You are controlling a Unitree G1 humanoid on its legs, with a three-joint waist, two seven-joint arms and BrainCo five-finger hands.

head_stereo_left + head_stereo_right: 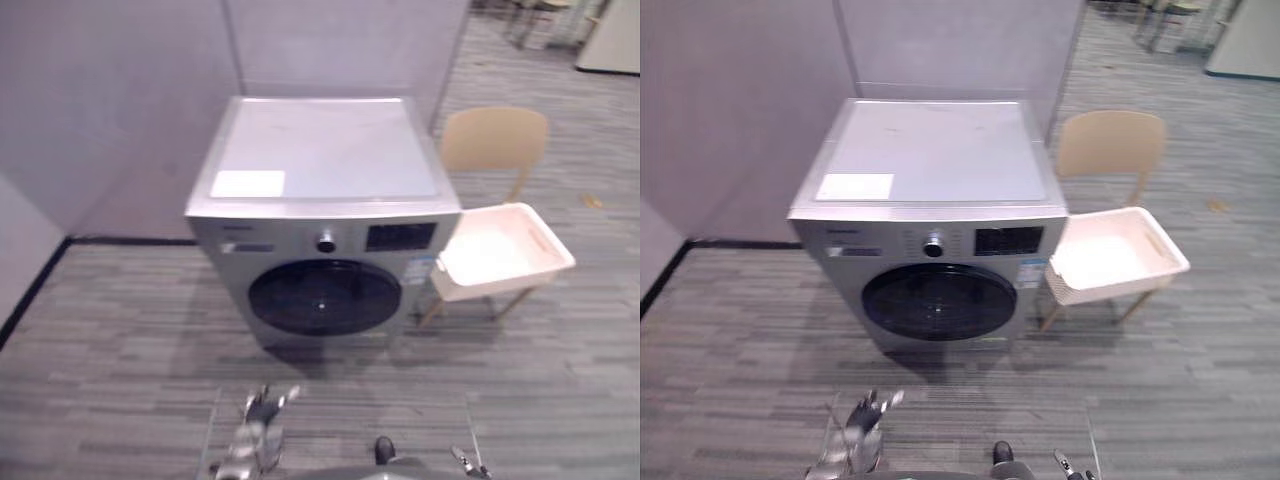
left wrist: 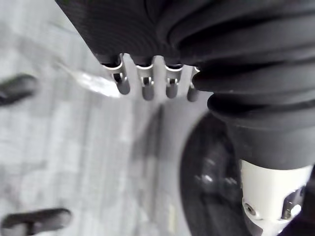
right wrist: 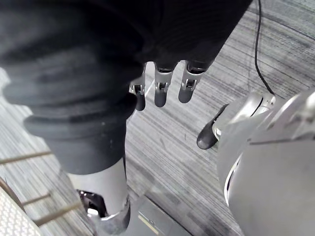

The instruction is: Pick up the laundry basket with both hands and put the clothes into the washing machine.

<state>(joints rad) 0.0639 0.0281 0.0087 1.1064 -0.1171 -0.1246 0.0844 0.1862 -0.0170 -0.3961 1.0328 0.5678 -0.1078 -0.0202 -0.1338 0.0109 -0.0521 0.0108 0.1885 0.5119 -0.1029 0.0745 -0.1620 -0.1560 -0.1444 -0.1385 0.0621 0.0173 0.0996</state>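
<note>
The white laundry basket (image 1: pixel 495 285) rests on the seat of a tan chair (image 1: pixel 495 137), just right of the silver washing machine (image 1: pixel 325 160). Its inside looks pale and I cannot make out separate clothes in it. The machine's round dark door (image 1: pixel 325 297) is closed. My left hand (image 1: pixel 262 420) hangs low in front of the machine, fingers (image 2: pixel 147 88) straight and holding nothing. My right hand (image 3: pixel 161 93) hangs low on the right above the carpet, fingers relaxed and holding nothing. Both hands are well short of the basket.
Grey partition walls (image 1: pixel 120 100) stand behind and to the left of the machine. Striped grey carpet (image 1: pixel 120 350) lies between me and the machine. The chair's thin legs (image 3: pixel 29 211) stand beside the machine.
</note>
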